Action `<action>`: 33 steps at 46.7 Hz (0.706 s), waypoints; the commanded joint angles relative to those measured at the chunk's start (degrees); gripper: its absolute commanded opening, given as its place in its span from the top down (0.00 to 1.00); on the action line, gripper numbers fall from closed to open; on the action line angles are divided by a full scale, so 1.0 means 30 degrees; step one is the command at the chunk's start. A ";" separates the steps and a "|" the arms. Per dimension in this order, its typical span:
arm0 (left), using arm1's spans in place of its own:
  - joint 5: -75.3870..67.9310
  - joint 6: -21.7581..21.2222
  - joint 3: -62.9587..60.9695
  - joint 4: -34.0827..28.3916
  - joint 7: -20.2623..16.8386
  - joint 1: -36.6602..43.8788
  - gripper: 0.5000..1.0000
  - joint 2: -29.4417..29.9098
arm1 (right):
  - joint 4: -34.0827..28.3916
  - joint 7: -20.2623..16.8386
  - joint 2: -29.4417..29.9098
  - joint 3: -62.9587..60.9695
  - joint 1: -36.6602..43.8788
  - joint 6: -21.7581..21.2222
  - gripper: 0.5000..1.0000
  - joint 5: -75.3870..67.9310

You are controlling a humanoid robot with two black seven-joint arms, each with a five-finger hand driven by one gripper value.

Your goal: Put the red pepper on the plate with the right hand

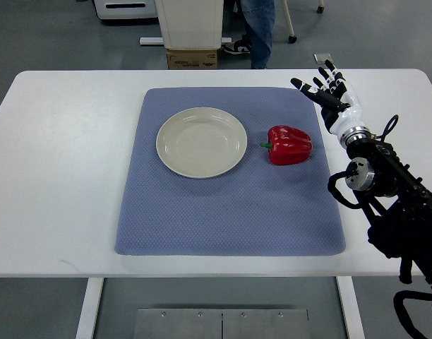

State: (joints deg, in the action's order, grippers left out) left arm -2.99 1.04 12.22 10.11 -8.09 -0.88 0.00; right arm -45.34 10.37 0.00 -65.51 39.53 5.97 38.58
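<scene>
Top view: the only camera, looking steeply down from the robot's side.
Table (61,176): white, filling most of the picture.
Mat (230,212): blue-grey cloth lying flat on the middle of the table.
Plate (175,159): cream and round, with nothing on it, on the mat's upper half, left of centre.
Red pepper (289,145): on the mat at 3 o'clock from the plate, just beside it but not touching; it lies on its side with the green stem pointing at 9 o'clock, toward the plate.
Right hand (329,90): white palm with black fingers, at 1 o'clock from the pepper, over the mat's upper right corner and the bare table next to it; the fingers are spread and relaxed, gripping nothing, apart from the pepper.
Right arm (392,191): black, with loose cables, running from the wrist toward 5 o'clock and the picture's right edge.
Person (257,28): legs in jeans and dark shoes, standing beyond the table's far edge at 12 o'clock.
Cardboard box (193,58): on the floor just left of the person's feet.
</scene>
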 commanded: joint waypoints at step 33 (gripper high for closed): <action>0.0000 0.0004 0.0000 0.0000 0.0000 -0.0001 0.00 0.0000 | -0.0004 -0.0028 0.0000 -0.0018 0.0240 -0.0029 0.00 0.0000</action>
State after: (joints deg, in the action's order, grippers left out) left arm -2.97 1.04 12.22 10.10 -8.08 -0.88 0.00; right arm -45.34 10.28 0.00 -65.54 40.20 5.89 38.58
